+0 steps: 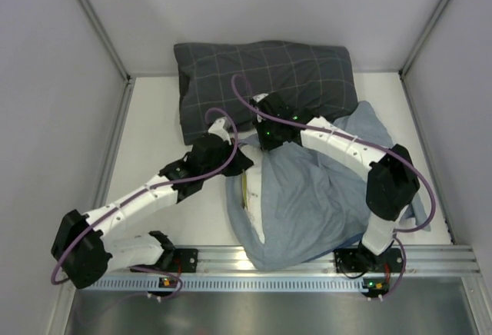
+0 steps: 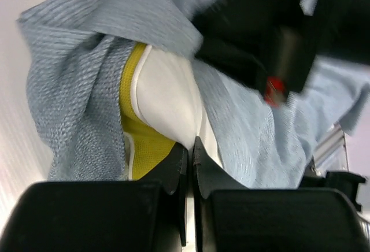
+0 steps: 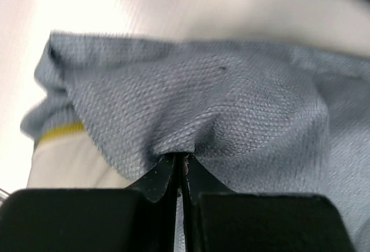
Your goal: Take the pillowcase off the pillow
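From above, the pillow [image 1: 254, 200] peeks out of the pillowcase [image 1: 307, 197] on its left side, beside the left gripper [image 1: 240, 160]. In the left wrist view, that gripper is pressed together on the pillow's yellow edge. In the right wrist view, the right gripper [image 3: 181, 158] pinches pillowcase cloth, so the pull should probably go right.

The left arm [image 1: 138, 200] stretches low, forward and rightward, its gripper [image 2: 189, 148] pinched tight on the pillow [image 2: 167, 102]. The right arm [image 1: 346, 147] arches up and bends left, its gripper [image 3: 180, 160] clamped on the pillowcase [image 3: 231, 107]. The wrists sit close together.
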